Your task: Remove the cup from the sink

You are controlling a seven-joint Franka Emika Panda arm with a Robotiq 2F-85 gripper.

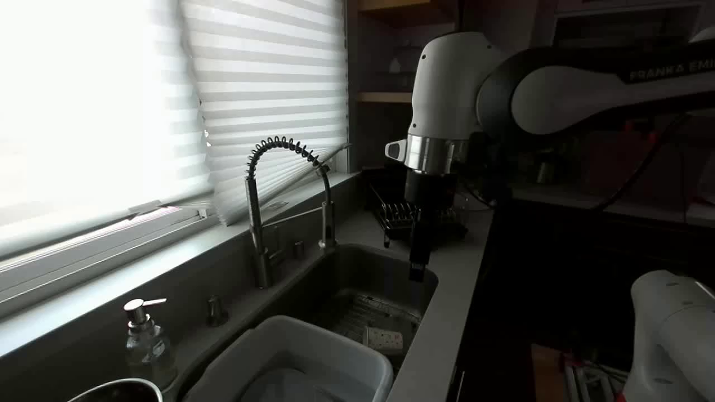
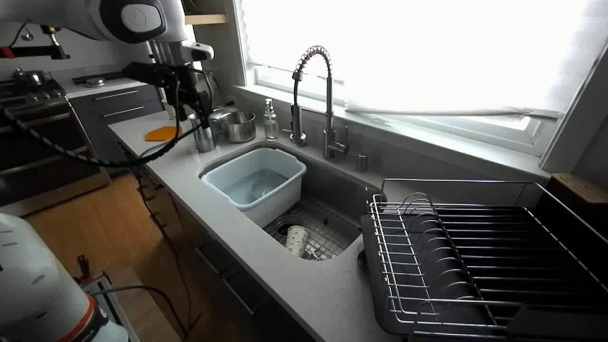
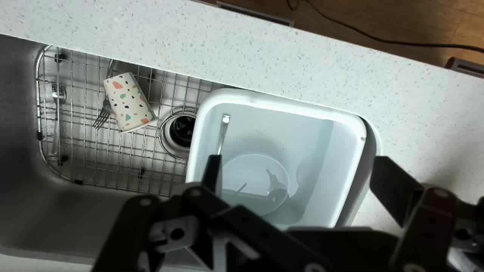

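The cup [image 3: 129,102], white with coloured specks, lies on its side on the wire grid in the dark grey sink [image 3: 22,158]. It also shows in both exterior views, at the near side of the sink [image 2: 327,190] by the drain [image 2: 298,240]. My gripper [image 3: 297,162] is open with nothing between its fingers. In the wrist view it hangs over the white tub, with the cup off to the upper left, well apart from it. In the exterior views the gripper [image 1: 418,271] [image 2: 194,118] is high above the counter and sink level.
A white tub [image 2: 280,204] holding water and dishes fills one end of the sink. An arched spring faucet [image 2: 329,95], a soap bottle [image 2: 271,124] and metal pots [image 2: 241,127] stand along the back. A dish rack [image 2: 427,256] stands beside the sink. A fork [image 3: 102,115] lies by the cup.
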